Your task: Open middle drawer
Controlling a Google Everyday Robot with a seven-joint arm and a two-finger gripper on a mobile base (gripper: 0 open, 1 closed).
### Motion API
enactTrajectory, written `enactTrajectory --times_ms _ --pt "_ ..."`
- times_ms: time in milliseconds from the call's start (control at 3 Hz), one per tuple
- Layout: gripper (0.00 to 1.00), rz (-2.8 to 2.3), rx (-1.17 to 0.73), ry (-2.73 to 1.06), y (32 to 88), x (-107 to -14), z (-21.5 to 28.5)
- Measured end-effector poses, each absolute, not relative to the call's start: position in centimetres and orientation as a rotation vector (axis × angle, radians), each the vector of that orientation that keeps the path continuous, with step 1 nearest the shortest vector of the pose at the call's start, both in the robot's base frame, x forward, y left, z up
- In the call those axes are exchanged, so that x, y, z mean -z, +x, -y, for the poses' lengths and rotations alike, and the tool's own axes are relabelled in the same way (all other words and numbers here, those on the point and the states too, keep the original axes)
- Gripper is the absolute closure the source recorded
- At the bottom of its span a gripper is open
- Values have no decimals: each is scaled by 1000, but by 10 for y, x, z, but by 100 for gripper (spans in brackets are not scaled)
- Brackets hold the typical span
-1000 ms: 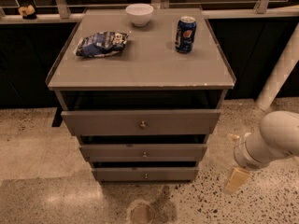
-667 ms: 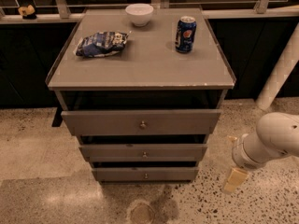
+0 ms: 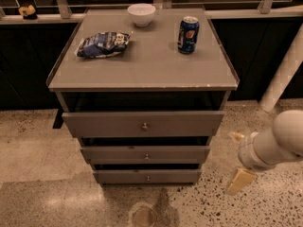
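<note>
Hardly any change from a second ago. Same place for the gripper (image 3: 238,158): low at the right, well apart from the drawers, just above the speckled floor (image 3: 42,193), at the end of the white arm (image 3: 284,136). Two tan fingers (image 3: 240,179) spread wide, with nothing held between them. Perhaps a touch higher and further right than in the oldest picture, no more.

No contact with the middle drawer (image 3: 180,154), between the top drawer (image 3: 104,123) and the bottom drawer (image 3: 118,176); small round knob (image 3: 146,156) at its centre, untouched. Front set back behind the pulled-out top one, exactly as before.

On the counter (image 3: 151,65), all unmoved: white bowl (image 3: 141,14) at the back edge, blue can (image 3: 188,34) upright to its right, crumpled bag (image 3: 102,44) lying at the left.
</note>
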State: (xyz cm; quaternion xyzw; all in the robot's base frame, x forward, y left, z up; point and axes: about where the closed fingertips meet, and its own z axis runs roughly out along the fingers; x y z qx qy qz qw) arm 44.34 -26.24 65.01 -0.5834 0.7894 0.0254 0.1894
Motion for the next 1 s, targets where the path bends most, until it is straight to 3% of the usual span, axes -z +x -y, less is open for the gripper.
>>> enactTrajectory --times_ms 333,667,1000 --pt "0 -2093 -4 -1538 419 -748 282" --pt "0 -2007 -57 -1455 399 -801 327" --pt "0 -1918 -90 -1492 400 -834 333"
